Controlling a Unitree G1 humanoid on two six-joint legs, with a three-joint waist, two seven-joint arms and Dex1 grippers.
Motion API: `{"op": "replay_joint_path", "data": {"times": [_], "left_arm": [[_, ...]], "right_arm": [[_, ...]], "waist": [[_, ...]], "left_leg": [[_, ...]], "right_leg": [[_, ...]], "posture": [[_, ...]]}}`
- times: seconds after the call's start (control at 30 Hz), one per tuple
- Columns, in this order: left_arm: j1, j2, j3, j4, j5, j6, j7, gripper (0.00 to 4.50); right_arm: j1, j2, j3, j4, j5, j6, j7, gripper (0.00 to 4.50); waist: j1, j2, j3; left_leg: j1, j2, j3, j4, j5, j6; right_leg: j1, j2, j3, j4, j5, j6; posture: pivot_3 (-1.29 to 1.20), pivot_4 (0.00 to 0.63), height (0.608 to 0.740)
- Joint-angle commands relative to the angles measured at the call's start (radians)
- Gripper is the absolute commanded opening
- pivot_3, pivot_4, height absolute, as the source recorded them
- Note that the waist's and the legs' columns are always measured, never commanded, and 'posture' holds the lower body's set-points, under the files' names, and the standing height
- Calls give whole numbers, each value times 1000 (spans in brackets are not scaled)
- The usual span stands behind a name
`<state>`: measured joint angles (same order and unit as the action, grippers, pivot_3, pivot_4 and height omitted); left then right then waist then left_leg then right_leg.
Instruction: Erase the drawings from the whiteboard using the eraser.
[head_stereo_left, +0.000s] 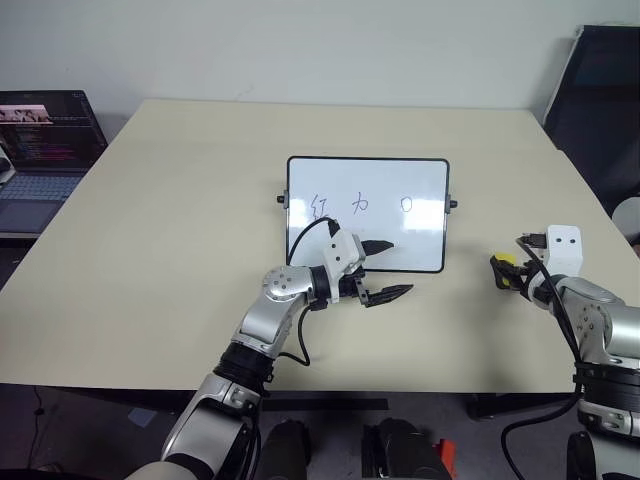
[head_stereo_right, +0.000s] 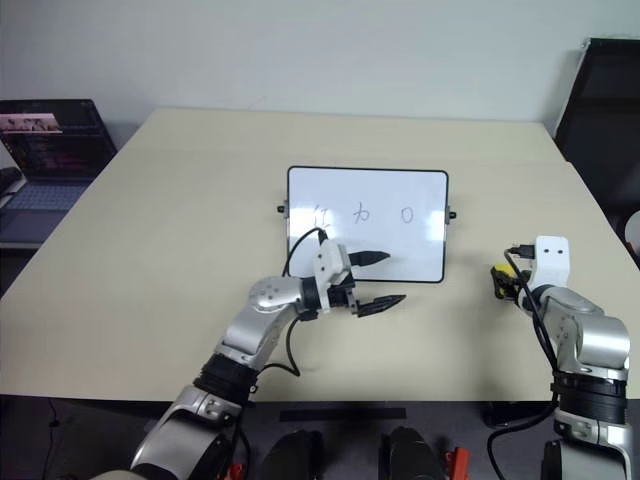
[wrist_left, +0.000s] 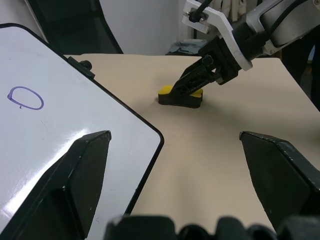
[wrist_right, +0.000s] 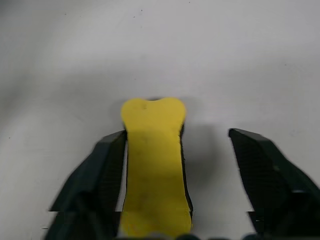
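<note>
Straddling waisted yellow eraser (wrist_right: 154, 165), ridged right fingers (wrist_right: 107, 175) apart; left fingers (head_stereo_left: 385, 270) spread beside glossy whiteboard (head_stereo_left: 400, 180).

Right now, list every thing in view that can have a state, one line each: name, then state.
whiteboard: standing on the table, not yet wiped.
drawings: all three marks intact.
eraser: on the table, between the right gripper's fingers, one finger against it, the other apart.
right gripper: down around the eraser, not closed on it.
left gripper: open, empty, at the whiteboard's near edge.
laptop: open, screen lit.
</note>
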<state>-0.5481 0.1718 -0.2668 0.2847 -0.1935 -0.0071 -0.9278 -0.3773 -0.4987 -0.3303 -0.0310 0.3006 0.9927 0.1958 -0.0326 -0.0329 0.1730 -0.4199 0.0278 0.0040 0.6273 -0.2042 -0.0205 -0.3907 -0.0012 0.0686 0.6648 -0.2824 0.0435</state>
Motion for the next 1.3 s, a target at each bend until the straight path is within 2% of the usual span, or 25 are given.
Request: {"op": "replay_joint_path", "data": {"times": [0.03,0.13,0.2,0.8,0.97,1.13,1.3], "left_arm": [[-25,-3,27,-39,-18,-1,3,4500],[-30,1,29,-32,-18,-3,3,4500],[-35,4,31,-28,-17,-4,3,4500],[-39,3,34,-20,-11,-4,0,4500],[-36,4,34,-23,-11,-2,0,4500],[-33,6,33,-27,-11,-2,0,4500],[-35,6,34,-23,-10,-5,0,4500]], "right_arm": [[-25,6,-35,-6,21,8,-3,1787],[-28,12,-46,0,27,16,-7,813],[-31,18,-56,4,35,27,-13,616],[-16,6,-42,9,21,30,-27,386],[-11,13,-44,8,21,28,-33,1932],[-19,17,-45,19,19,32,-40,3710],[-24,24,-46,24,22,35,-43,3710]], "waist": [[0,0,0],[0,0,0],[0,0,0],[0,0,0],[1,0,0],[0,0,0],[0,0,0]], "left_leg": [[0,0,0,0,0,0],[0,0,0,0,0,0],[0,0,0,0,0,0],[0,0,0,0,0,0],[0,0,0,0,0,0],[0,0,0,0,0,0],[0,0,0,0,0,0]], "right_leg": [[0,0,0,0,0,0],[0,0,0,0,0,0],[0,0,0,0,0,0],[0,0,0,0,1,0],[1,0,0,0,1,0],[0,0,0,0,3,-4],[1,0,0,0,3,-4]], "posture": [[0,150,740],[0,150,740],[0,150,740],[0,150,740],[0,150,740],[0,150,740],[0,150,740]]}}
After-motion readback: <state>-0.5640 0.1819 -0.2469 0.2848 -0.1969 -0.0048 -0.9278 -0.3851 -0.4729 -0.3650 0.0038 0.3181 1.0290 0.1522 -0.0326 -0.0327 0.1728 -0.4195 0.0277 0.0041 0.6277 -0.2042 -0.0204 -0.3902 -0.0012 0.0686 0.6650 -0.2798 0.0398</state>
